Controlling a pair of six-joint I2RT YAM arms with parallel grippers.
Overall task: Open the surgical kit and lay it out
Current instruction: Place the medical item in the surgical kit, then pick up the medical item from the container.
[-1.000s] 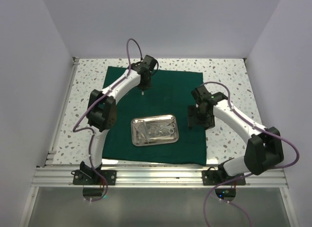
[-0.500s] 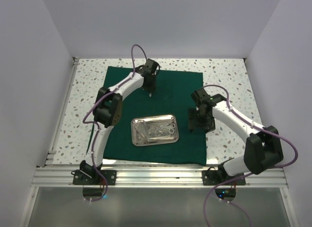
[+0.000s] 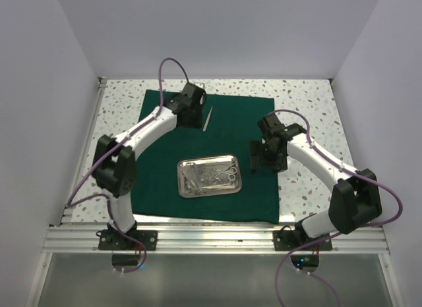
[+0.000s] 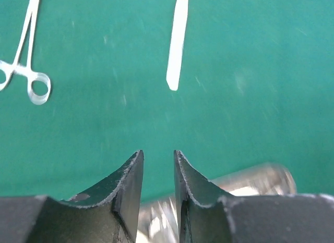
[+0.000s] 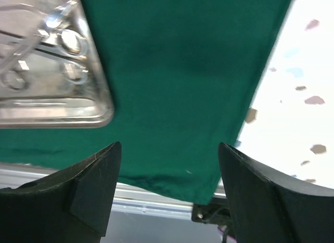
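Note:
The dark green cloth (image 3: 158,182) lies spread flat. The steel tray (image 3: 210,176) sits at its middle with several silver instruments in it. A slim silver tweezers (image 3: 208,118) lies on the cloth at the back, also in the left wrist view (image 4: 176,45). A ring-handled forceps (image 4: 23,60) lies to its left. My left gripper (image 3: 192,117) (image 4: 157,152) is just left of the tweezers, jaws a narrow gap apart and empty. My right gripper (image 3: 264,157) (image 5: 169,145) hovers wide open and empty over the cloth right of the tray (image 5: 52,71).
The speckled white tabletop (image 3: 310,122) surrounds the cloth. White walls close in the left, back and right sides. An aluminium rail (image 3: 211,238) runs along the near edge, where the arm bases are bolted. The cloth's near right corner (image 5: 209,193) shows in the right wrist view.
The left gripper has let go of the slim tweezers, which now lie on the cloth at the back. The left arm has swung left. The right gripper has shifted slightly left.

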